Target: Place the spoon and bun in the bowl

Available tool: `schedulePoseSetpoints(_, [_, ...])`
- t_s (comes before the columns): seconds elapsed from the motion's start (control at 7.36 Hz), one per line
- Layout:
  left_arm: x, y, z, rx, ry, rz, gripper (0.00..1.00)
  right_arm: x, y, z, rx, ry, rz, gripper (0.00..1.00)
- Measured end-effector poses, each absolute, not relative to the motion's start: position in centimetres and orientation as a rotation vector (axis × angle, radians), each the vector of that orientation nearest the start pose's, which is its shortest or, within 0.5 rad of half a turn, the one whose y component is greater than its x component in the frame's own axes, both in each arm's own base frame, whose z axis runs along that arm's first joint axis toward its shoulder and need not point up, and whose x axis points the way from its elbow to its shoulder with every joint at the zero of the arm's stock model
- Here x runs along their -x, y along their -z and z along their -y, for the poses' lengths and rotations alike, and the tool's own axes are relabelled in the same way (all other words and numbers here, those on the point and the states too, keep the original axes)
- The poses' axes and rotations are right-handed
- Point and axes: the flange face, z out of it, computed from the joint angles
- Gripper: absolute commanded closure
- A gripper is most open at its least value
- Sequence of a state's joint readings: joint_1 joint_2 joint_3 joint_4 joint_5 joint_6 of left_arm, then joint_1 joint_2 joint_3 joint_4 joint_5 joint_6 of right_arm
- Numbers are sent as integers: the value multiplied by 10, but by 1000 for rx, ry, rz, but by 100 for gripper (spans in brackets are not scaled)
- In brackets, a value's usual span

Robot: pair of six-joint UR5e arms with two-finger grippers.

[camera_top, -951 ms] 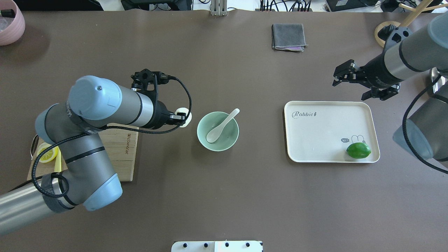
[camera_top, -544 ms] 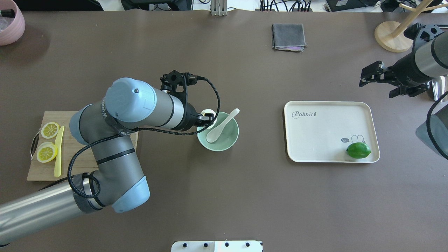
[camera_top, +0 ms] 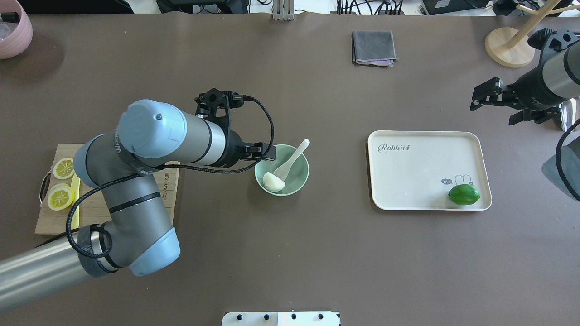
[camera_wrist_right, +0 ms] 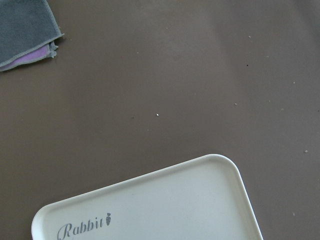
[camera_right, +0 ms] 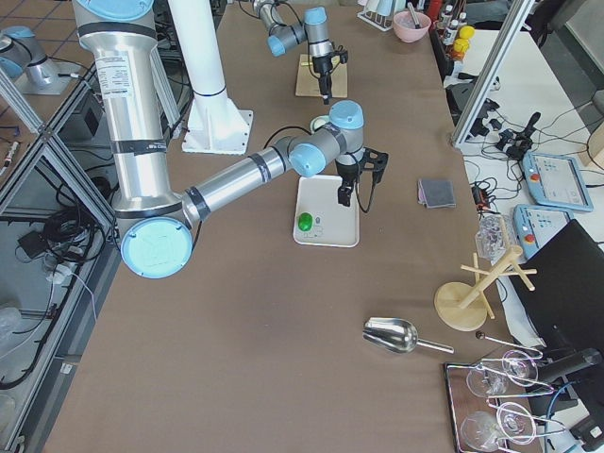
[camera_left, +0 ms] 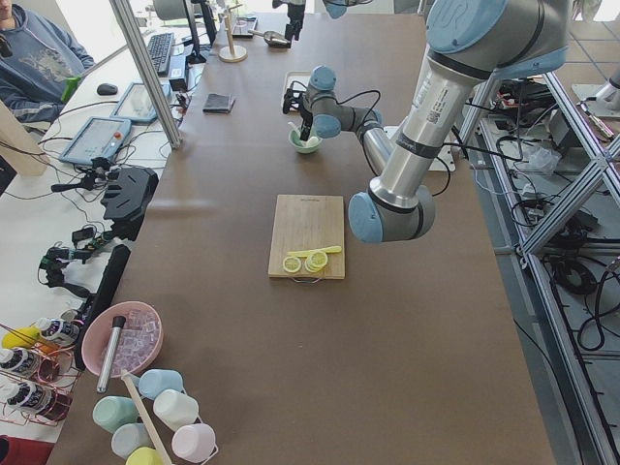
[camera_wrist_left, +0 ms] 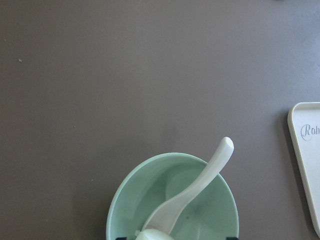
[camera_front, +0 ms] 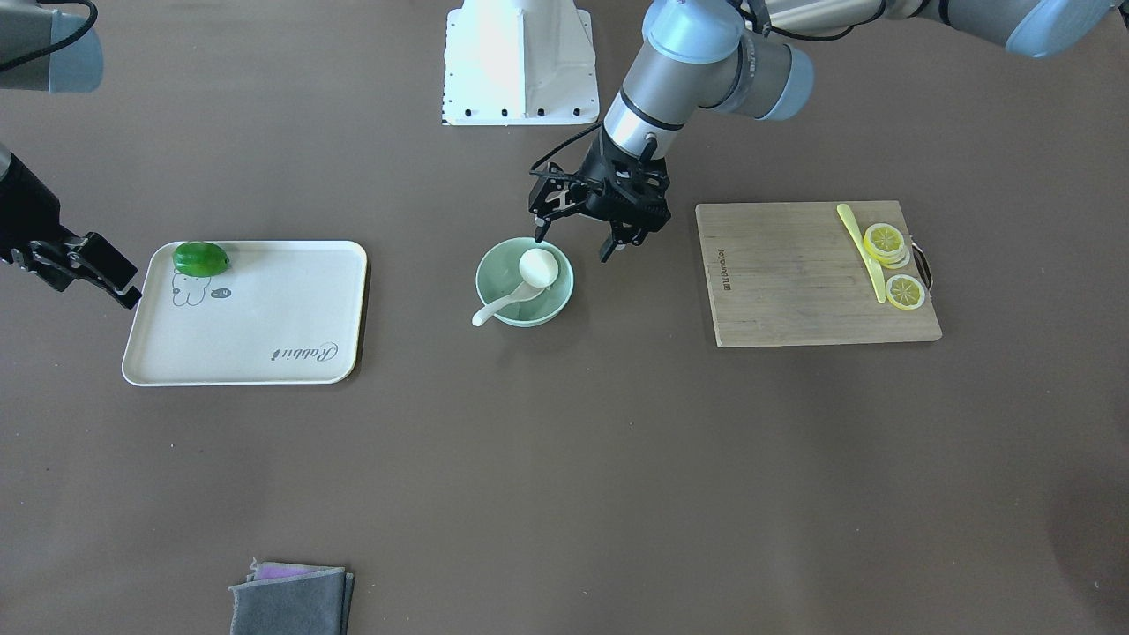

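Both task pieces now look to be in the bowl (camera_top: 304, 174). Half a second ago your left pincer (camera_front: 573, 247) was clenched on the bun (camera_top: 273, 181) over the bowl's left rim in the overhead view. Now the bun lies inside, in the lower left of the bowl, on or against the scoop of the spoon (camera_top: 293, 158); which of the two you cannot tell from here. The spoon has not shifted: its scoop is down in the bowl and its handle leans out over the rim toward the upper right.

The left pincer is released, with its fingers spread and nothing between them. It has drawn back a little to the left, so it hangs just over the rim. Your right pincer (camera_top: 493, 113) is also spread and empty at the right edge of the overhead frame, and it has barely moved over that half second.

I'd judge the placing done, with only the pull-away left. Keep clear of the spoon handle, since a nudge there could tip it out.

Elsewhere on the table (camera_top: 290, 253):
- A cream tray (camera_top: 421, 172) sits right of centre, well apart from the bowl, with a lime (camera_top: 464, 194) in its lower right corner.
- A cutting board (camera_front: 794, 291) on the right of the front-facing view carries lemon slices (camera_front: 885, 240) and a thin yellow knife (camera_front: 860, 247).
- A folded grey cloth (camera_top: 373, 47) lies near the top of the overhead frame.

None of these stands between the left arm and its way back.
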State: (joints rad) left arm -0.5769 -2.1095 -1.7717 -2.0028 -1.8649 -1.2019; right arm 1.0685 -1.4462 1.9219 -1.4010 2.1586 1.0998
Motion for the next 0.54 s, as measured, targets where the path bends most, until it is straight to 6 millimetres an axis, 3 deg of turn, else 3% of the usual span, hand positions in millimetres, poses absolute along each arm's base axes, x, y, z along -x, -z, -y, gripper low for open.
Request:
schedulePoseSetpoints(0.27, [-392,-278,475,-311,-81,-1073,2,148,-439,511,-79,-295,806,0])
schedulePoseSetpoints(0.41, [-341,-322,494,-330,-147,-1022,2,116,-464,512,-99,-235,787,0])
schedulePoseSetpoints(0.54, [-275,-371,511,-351,-214,-973,2,75,-491,512,-115,-176,786,0])
